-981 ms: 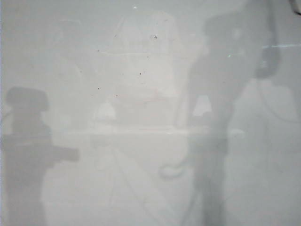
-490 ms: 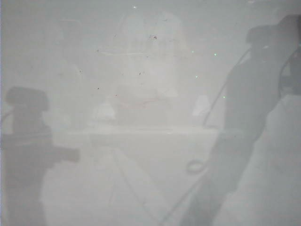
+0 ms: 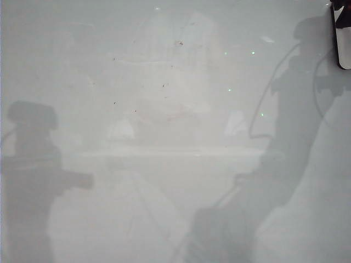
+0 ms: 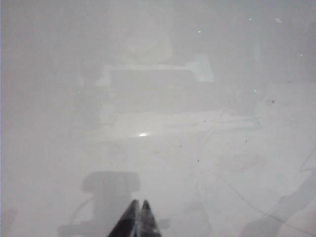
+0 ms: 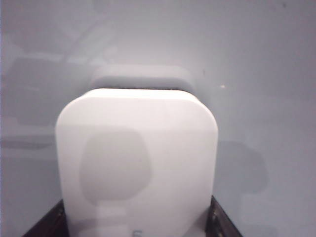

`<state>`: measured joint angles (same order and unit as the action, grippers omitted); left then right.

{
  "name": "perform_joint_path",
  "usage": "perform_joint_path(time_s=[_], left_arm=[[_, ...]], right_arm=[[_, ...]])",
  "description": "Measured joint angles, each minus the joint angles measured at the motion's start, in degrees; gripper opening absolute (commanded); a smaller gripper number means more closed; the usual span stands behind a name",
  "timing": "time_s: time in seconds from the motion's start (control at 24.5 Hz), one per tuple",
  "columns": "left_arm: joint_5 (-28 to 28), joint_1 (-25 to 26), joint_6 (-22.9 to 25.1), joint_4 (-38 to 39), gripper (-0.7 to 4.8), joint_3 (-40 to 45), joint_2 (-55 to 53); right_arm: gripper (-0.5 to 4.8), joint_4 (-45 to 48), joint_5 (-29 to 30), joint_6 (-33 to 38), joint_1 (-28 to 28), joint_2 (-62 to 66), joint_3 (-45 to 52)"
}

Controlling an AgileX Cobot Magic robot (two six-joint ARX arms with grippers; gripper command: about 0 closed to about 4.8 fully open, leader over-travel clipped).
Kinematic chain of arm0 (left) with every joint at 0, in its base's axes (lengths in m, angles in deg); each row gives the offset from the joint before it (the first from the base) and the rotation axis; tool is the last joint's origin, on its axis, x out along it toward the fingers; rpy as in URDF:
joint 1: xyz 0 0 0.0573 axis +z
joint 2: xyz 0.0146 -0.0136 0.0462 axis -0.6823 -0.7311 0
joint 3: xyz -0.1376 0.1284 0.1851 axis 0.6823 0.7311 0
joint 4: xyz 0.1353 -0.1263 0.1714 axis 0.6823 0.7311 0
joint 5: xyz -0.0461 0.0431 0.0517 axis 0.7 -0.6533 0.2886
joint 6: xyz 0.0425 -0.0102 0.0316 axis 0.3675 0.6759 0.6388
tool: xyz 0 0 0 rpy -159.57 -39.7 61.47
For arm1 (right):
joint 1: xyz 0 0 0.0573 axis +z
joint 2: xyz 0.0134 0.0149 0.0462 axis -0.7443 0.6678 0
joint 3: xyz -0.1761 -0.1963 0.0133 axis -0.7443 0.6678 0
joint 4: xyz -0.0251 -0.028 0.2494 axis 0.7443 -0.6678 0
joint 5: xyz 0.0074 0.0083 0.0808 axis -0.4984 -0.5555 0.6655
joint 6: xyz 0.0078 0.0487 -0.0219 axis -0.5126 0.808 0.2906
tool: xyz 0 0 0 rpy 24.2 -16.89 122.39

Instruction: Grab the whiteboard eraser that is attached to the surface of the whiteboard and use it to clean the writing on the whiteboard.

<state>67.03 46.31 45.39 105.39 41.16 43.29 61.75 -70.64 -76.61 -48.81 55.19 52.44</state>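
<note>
the whiteboard eraser [image 5: 136, 163] sits pinched between the dark fingers [image 5: 49, 223] of the right gripper [image 5: 136, 232], one at each side of its near end, its glossy white top facing the wrist camera. its long axis runs away from the wrist, with the thin black felt edge showing at the far end, just above the whiteboard [image 5: 266, 74]. in the exterior view the eraser [image 3: 344, 46] shows only as a white strip with a dark edge at the top right corner, long axis running up and down the picture. a second ago that corner held no eraser; the right arm's shadow has also swung from the middle toward the right side. the left gripper [image 4: 137, 219] hangs over the board [image 4: 207, 148] with its fingers pressed together, its shadow unchanged on the left. no writing is visible, only faint smudges and tiny specks.
</note>
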Motion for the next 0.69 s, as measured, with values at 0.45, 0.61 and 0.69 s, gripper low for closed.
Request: perform_joint_path(time_s=[0.45, 0.61, 0.69], left_arm=[[0.0, 0.0, 0.0, 0.02, -0.05, 0.0, -0.02], [-2.08, 0.0, 0.02, 0.02, -0.05, 0.0, 0.0], [-5.35, 0.0, 0.0, 0.02, -0.05, 0.02, -0.02]], right_arm=[[4.01, 1.81, 0.81, 0.07, 0.0, 0.15, -0.07], [4.0, -4.24, 0.81, 0.07, 0.0, -2.99, -0.04], [3.82, -8.39, 0.79, 0.07, 0.0, -5.75, -0.07]])
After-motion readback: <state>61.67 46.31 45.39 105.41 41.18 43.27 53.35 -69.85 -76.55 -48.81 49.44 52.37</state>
